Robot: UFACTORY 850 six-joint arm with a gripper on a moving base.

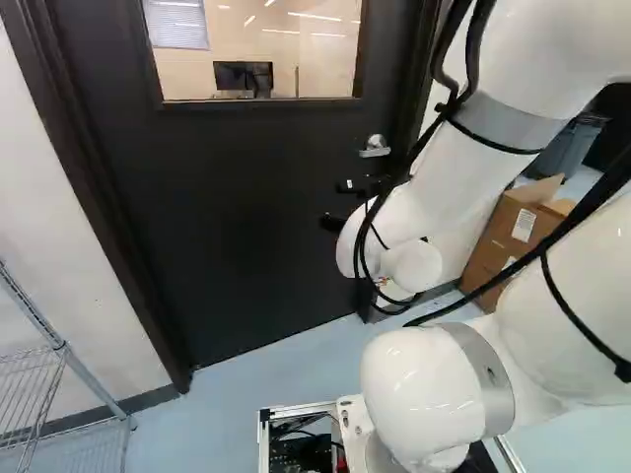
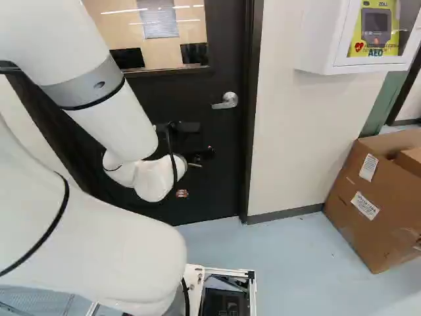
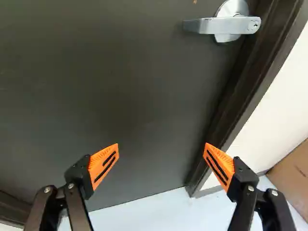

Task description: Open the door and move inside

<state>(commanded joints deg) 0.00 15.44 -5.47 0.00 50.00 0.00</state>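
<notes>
left base view, door: dark door [image 1: 237, 207], seated in its frame, window [image 1: 256, 59] in its upper part.
left base view, handle: metal lever handle [image 1: 375, 148], near the door's latch-side edge, below the window's lower corner.
left base view, gripper: black gripper [image 1: 333, 205] at the door's face, lower than the handle; dark against dark, it is probably just short of contact.
right base view, surroundings: wall cabinet [image 2: 358, 66] on the wall [image 2: 289, 131] beside the door; cardboard box [image 2: 371, 204] on the floor [image 2: 296, 263] past the wall's lower corner.
wrist view, gripper state: gripper [image 3: 161, 147] open, orange pads [image 3: 104, 163] spread wide.
wrist view, handle position: ahead of the gripper, outside its grasp, lever pointing inward from the door's latch-side edge.
</notes>
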